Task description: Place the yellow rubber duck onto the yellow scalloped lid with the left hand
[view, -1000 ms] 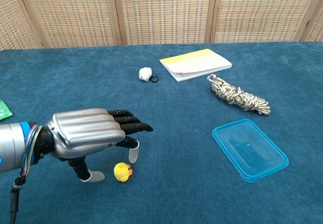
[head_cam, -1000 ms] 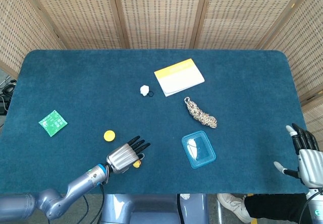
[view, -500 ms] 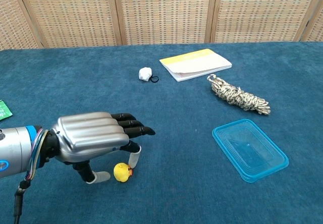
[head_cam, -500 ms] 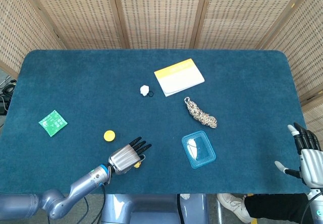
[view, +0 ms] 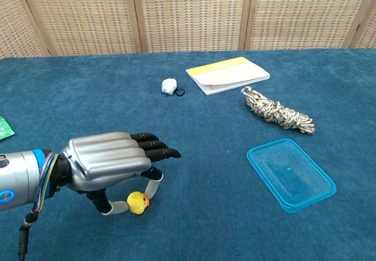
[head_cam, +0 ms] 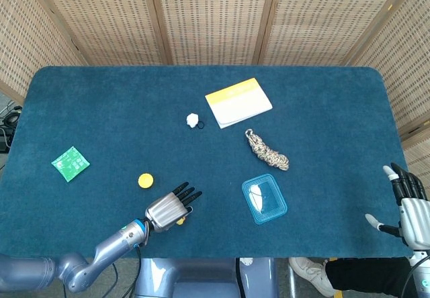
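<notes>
Left hand (view: 108, 164) low near table's front edge, thumb and finger pinching duck (view: 137, 203), other fingers straight, ready to lift. Yellow lid (head_cam: 145, 180) just beyond, waiting. Right hand (head_cam: 406, 204) off right edge, fingers apart, holding nothing.

**What the robot's arms and hands look like**

The left hand (view: 111, 164) has a shiny silver back with long ridges running along it, like a metal glove. Its fingers (view: 154, 145) are black on top, and some have pale white tips. Behind the silver back, at the wrist, there is a bright blue ring and a bunch of thin coloured wires. Next comes the left arm (head_cam: 87, 268), a smooth, round tube of silver-grey. A thin black cable hangs down under it.

The right hand (head_cam: 408, 207) also has a silver-white back and black fingers. Its thumb is black with a white tip.
</notes>
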